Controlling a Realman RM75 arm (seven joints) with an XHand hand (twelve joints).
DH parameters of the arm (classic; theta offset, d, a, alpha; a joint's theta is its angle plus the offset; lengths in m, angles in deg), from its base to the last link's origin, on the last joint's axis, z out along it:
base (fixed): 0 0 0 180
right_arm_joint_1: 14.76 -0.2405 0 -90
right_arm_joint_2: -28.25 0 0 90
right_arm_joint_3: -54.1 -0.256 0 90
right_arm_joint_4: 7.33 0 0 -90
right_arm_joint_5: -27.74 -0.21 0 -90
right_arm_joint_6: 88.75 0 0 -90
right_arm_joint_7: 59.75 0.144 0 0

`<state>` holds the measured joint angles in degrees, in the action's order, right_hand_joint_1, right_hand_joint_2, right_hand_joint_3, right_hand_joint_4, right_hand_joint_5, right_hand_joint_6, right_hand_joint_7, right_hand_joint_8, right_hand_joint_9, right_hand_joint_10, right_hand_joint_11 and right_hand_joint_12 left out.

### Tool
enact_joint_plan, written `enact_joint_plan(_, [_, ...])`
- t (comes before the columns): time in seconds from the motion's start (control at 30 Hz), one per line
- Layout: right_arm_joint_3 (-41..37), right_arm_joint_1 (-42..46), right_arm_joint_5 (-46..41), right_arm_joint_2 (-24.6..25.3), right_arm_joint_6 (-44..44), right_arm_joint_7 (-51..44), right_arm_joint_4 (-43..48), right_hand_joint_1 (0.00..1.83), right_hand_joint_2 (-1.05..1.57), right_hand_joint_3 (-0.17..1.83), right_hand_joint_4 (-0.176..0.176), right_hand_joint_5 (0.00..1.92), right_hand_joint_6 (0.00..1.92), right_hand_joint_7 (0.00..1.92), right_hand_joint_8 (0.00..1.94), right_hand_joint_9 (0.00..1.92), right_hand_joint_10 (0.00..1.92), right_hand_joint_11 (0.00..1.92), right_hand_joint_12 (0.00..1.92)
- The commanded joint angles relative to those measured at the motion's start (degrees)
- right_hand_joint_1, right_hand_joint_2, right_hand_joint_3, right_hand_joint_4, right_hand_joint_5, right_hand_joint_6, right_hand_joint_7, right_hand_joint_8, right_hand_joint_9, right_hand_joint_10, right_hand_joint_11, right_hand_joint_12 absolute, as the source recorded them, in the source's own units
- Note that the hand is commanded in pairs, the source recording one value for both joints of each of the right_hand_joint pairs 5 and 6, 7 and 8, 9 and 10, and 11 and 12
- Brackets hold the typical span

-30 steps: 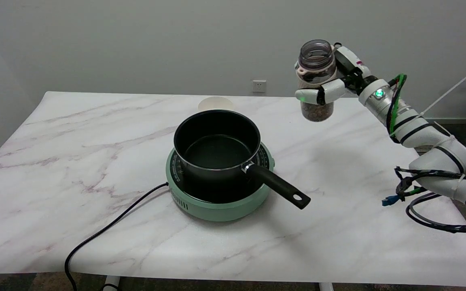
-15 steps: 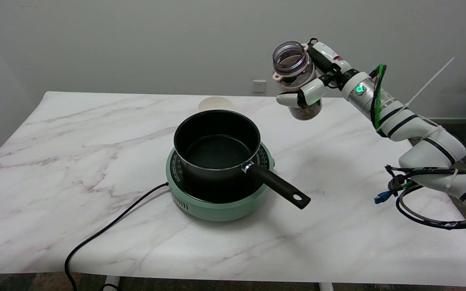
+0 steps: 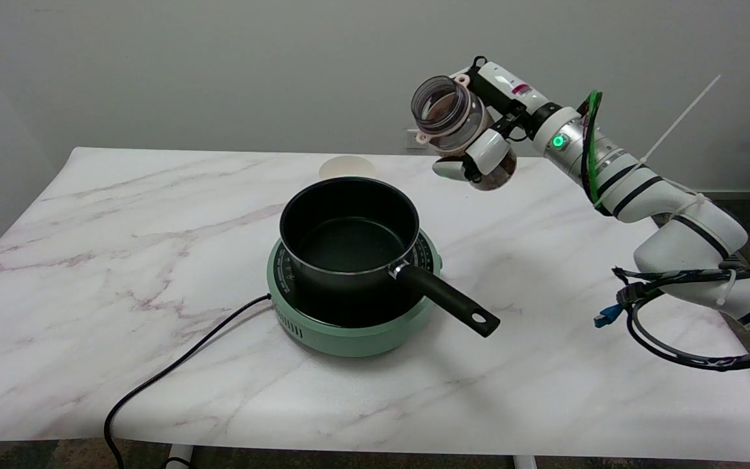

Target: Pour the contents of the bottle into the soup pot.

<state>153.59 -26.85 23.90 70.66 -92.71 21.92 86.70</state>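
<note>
Above the worktop [image 3: 153, 215], your right hand [image 3: 482, 146] grips the bottle [image 3: 453, 124] tilted, mouth pointing left toward the pot [image 3: 349, 231].

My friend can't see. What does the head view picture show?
The right hand holds a tilted open bottle in the air, up and right of a black soup pot sitting on a green cooker.

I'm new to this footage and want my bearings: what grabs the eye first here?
The right hand holds a clear bottle of brown contents in the air, tilted with its open mouth toward the upper left, to the upper right of the pot. Mid-table, a black soup pot sits empty on a green electric hob, its handle pointing to the lower right. The hob's black cord trails off the table's near edge.
</note>
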Motion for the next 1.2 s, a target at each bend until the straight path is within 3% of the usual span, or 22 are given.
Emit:
enact_joint_plan(0.03, [0.65,-0.68,1.01,-0.01,8.93,-12.7,7.69,1.53,0.03,1.25,0.0,1.39,1.39,1.24,1.24,1.11,1.11,0.84,0.84])
enact_joint_plan(0.53, [4.68,-5.74,0.45,-0.25,18.56,-24.38,10.14,1.53,-0.22,1.47,0.0,1.28,1.28,1.16,1.16,1.03,1.03,0.73,0.73])
enact_joint_plan(1.2, [12.58,-12.67,-1.18,0.88,19.18,-30.38,10.38,1.53,-0.3,1.54,0.0,1.25,1.25,1.14,1.14,1.01,1.01,0.7,0.7])
